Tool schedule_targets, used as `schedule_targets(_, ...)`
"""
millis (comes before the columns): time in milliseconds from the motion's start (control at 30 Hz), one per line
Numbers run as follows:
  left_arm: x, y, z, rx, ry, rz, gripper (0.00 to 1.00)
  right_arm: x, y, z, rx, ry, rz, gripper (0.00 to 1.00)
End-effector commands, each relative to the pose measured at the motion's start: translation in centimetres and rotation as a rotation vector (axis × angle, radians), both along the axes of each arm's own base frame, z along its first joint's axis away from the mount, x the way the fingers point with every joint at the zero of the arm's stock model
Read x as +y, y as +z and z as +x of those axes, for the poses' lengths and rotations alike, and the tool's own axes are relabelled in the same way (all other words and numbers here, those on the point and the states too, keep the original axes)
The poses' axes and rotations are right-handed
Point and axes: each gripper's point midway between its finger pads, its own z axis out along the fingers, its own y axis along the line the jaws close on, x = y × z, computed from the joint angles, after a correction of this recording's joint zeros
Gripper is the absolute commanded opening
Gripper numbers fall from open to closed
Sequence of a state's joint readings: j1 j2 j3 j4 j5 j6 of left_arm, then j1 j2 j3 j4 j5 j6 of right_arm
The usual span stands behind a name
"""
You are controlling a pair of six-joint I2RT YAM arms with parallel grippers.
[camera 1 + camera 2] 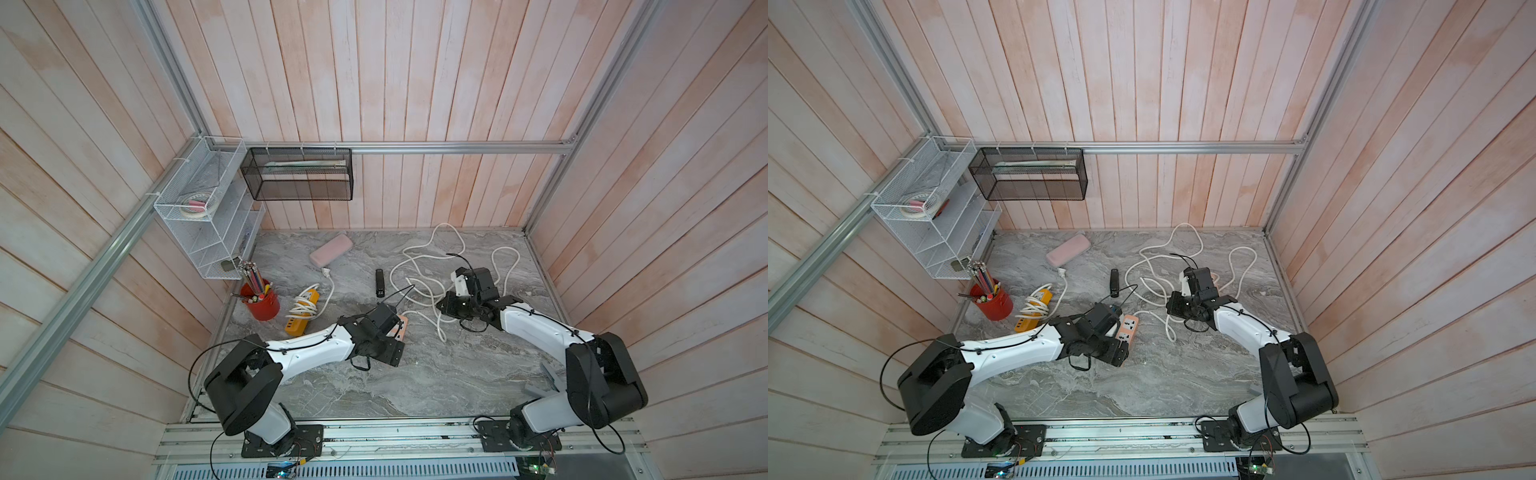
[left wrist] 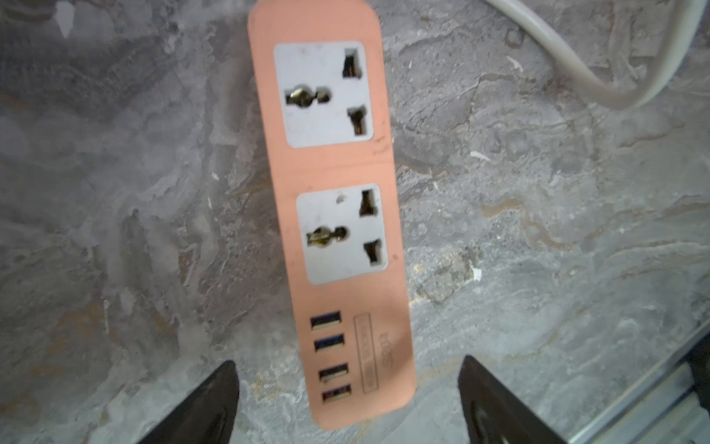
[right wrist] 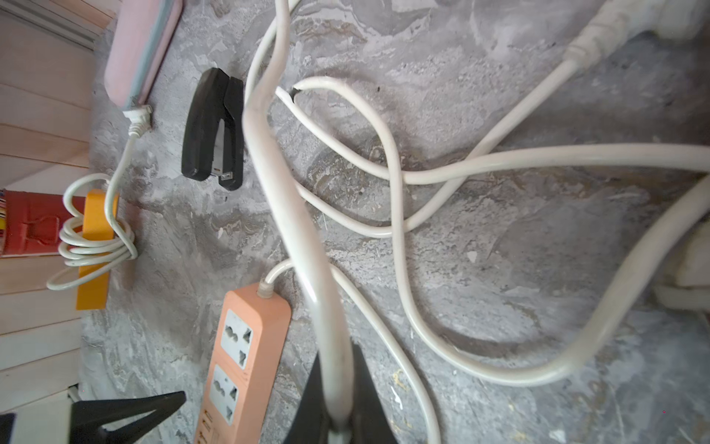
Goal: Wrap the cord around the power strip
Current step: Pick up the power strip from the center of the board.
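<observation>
Marble tabletop point(image 2: 538, 269), power strip point(image 2: 334, 165), blurred label point(image 2: 367, 353), cord point(image 3: 538, 155)

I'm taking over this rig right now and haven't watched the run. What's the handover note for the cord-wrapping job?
Left gripper: open, jaws either side of the USB end of the orange power strip, not gripping it.
Right gripper: shut on the white cord; the held stretch looks lifted off the table.
The strip lies flat, sockets up. Its cord sprawls in loose loops over the table's far right.
Done: no turns round the strip yet.
Left: steady the strip, then wind the whole cord round it.
</observation>
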State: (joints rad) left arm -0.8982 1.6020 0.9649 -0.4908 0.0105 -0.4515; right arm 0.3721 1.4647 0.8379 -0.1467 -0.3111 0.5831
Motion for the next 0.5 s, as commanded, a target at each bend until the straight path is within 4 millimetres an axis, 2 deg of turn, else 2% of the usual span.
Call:
schedule_targets(0, 0.2, -1.0, 1.6, -0.036, 0.07, 0.088, 0.89, -0.3, 1.9, 0.8, -0.056, -0.043, 0.047, 0.02)
schedule_targets(100, 0.4, -2.4, 1.3, -0.021, 0.065, 0.151, 0.83, -0.9, 2.3, 1.0, -0.065, -0.069, 0.053, 0.02)
schedule_targets(200, 1.5, -3.9, 0.3, -0.003, 0.056, 0.226, 0.75, -1.9, 2.8, 1.3, -0.079, -0.109, 0.061, 0.02)
schedule_targets(300, 2.2, -4.5, -0.1, -0.007, 0.047, 0.239, 0.53, -2.5, 3.2, 1.6, -0.084, -0.146, 0.087, 0.03)
schedule_targets(367, 2.2, -3.8, 0.3, -0.047, 0.037, 0.224, 0.43, -2.8, 3.5, 1.7, -0.089, -0.161, 0.092, 0.04)
schedule_targets(433, 2.3, -1.7, 1.3, -0.118, 0.027, 0.214, 0.39, -3.2, 3.7, 2.0, -0.096, -0.177, 0.083, 0.06)
schedule_targets(467, 2.6, -0.1, 2.2, -0.162, 0.027, 0.203, 0.36, -3.5, 3.9, 2.1, -0.096, -0.182, 0.077, 0.06)
